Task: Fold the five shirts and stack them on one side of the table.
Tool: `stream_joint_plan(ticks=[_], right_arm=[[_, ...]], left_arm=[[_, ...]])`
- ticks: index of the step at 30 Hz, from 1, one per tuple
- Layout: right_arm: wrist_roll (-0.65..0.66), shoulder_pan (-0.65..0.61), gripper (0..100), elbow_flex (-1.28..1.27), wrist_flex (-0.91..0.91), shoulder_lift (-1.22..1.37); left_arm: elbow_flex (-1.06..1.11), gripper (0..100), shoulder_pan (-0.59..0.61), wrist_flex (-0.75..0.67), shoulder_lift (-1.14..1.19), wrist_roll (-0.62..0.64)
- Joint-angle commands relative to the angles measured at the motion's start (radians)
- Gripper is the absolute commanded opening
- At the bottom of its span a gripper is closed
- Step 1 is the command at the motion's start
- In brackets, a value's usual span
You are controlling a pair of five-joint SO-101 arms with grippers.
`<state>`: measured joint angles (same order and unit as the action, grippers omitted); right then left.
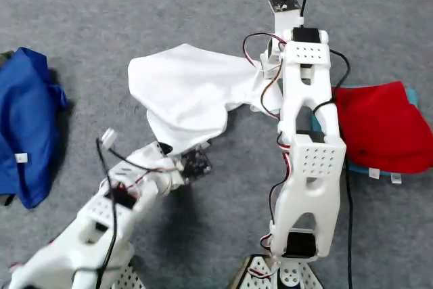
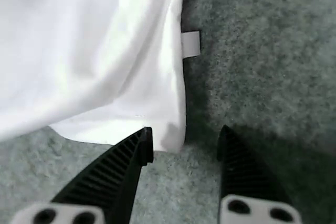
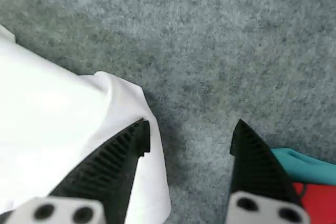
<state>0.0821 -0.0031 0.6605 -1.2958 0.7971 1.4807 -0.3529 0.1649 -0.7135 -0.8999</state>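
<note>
A white shirt (image 1: 189, 89) lies crumpled in the middle of the grey table. My left gripper (image 2: 185, 142) is open just at the shirt's near corner (image 2: 170, 129), one finger over the cloth, the other over bare felt; a small white tag (image 2: 190, 43) sticks out of the hem. My right gripper (image 3: 190, 135) is open at the shirt's right edge (image 3: 131, 108), one finger on the cloth. A blue shirt (image 1: 27, 126) lies bunched at the left edge. A folded red shirt (image 1: 382, 126) rests on a teal one (image 1: 389, 174) at the right side.
The right arm (image 1: 308, 140) stretches from the near edge across the middle toward the back, beside the red stack. The left arm (image 1: 115, 214) comes in from the near left. Open grey felt (image 1: 216, 235) lies between the arms.
</note>
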Motion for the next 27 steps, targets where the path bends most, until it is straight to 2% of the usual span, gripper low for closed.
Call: stream_joint_plan(ticks=[1, 10, 18, 27], right_arm=[[-0.011, 0.01, 26.0, 0.087, 0.017, 0.012], [-0.009, 0.01, 26.0, 0.088, 0.018, 0.016], [-0.009, 0.01, 26.0, 0.088, 0.018, 0.018], [-0.009, 0.01, 26.0, 0.088, 0.015, 0.018]], left_arm=[[-0.126, 21, -0.009, -0.021, 0.189, 0.06], [-0.178, 20, -0.026, -0.028, 0.251, 0.071], [-0.178, 5, -0.031, -0.026, 0.252, 0.066], [-0.176, 2, -0.034, -0.021, 0.243, 0.072]])
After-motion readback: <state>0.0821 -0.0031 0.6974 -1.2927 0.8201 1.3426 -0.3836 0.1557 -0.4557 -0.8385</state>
